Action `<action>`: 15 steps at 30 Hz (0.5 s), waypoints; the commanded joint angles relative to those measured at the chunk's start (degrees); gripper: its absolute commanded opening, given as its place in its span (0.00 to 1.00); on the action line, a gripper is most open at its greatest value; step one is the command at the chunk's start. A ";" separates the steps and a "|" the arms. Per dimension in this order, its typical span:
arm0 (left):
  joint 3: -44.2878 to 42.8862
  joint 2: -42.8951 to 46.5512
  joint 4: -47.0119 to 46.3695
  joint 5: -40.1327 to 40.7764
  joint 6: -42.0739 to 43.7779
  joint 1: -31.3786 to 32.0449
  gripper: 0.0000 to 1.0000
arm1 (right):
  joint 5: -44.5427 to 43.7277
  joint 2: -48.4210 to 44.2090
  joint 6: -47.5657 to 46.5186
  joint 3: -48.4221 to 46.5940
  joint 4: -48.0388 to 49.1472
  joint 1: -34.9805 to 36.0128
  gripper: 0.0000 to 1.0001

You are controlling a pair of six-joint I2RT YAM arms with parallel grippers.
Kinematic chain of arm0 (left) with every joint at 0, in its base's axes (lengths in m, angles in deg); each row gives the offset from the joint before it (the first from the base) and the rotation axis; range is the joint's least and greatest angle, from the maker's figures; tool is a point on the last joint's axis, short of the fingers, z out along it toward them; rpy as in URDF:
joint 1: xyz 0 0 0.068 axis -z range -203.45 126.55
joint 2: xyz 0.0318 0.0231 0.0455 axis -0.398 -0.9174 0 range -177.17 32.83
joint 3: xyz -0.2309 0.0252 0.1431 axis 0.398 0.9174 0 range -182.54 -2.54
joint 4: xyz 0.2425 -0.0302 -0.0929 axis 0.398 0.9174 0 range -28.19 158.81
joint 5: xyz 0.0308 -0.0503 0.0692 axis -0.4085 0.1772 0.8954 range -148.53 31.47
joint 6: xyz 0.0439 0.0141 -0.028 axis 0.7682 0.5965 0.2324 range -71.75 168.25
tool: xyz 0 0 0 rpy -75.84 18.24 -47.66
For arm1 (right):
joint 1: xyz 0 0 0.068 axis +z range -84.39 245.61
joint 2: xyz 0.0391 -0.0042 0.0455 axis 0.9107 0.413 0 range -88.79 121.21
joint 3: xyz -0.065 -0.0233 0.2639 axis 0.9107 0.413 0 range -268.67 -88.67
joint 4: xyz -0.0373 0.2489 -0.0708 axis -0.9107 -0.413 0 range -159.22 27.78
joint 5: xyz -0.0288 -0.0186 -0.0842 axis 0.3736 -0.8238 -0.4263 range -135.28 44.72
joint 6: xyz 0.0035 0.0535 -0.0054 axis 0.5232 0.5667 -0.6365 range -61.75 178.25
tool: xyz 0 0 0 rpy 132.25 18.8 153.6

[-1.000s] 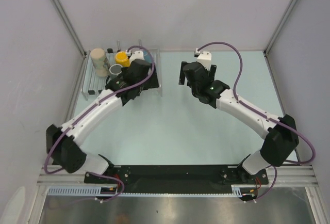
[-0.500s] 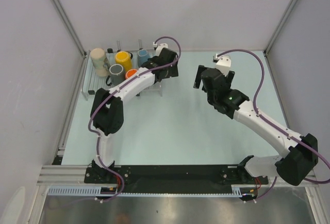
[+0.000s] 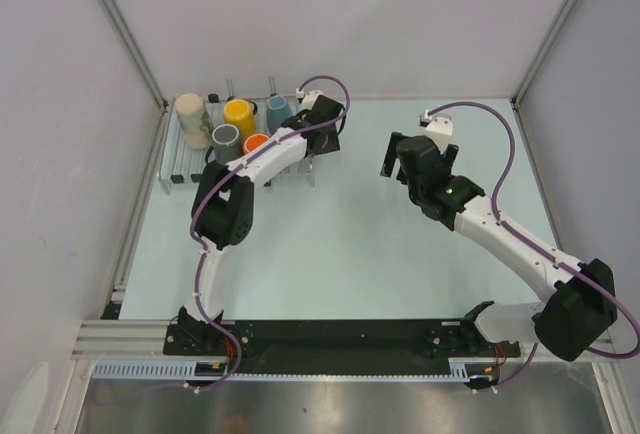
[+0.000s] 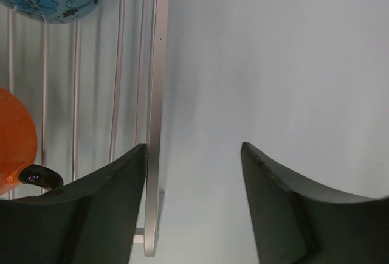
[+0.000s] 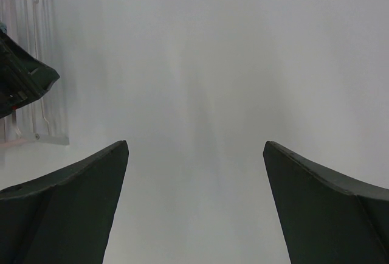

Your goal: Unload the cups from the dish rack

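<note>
Moved: A second ago the left arm lay over the cups. Now it has reached far and right, and the orange cup shows.
Right gripper (image 5: 195, 143): Wide open and holding nothing. It hangs over the bare table (image 3: 340, 244), well right of the rack.
Left gripper (image 4: 193, 148): Open and holding nothing. It sits over the right edge of the dish rack (image 3: 175, 162), with one finger above the bars and the edge bar in the gap.
Near cups: The orange cup (image 3: 255, 143) is just left of that gripper. The dark grey cup (image 3: 225, 140) is beside it.
Far cups: The cream cup (image 3: 190, 117), yellow cup (image 3: 240, 113) and light blue cup (image 3: 278, 108) stand in a row. All five are on the rack.
Doing it well: I think orange goes first. Before that, squeeze the rack's right edge bar between the fingers and pull the rack right.
</note>
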 commanded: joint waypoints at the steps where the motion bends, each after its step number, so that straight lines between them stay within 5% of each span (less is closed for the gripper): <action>1: -1.75 -1.05 0.60 -2.04 -0.61 -0.25 0.55 | 1.33 -1.47 2.70 0.82 1.75 -0.51 1.00; 6: 0.97 -0.61 0.51 -2.65 -1.05 0.01 0.24 | 1.69 -2.08 4.46 1.70 0.96 -0.42 1.00; 8: 1.68 -0.35 0.51 -2.65 -1.14 0.36 0.01 | 1.60 -2.87 4.72 2.49 1.05 -0.42 1.00; 15: 5.02 2.02 0.34 -0.37 -2.11 3.26 0.00 | 0.28 -6.03 4.46 3.29 -0.36 -0.24 1.00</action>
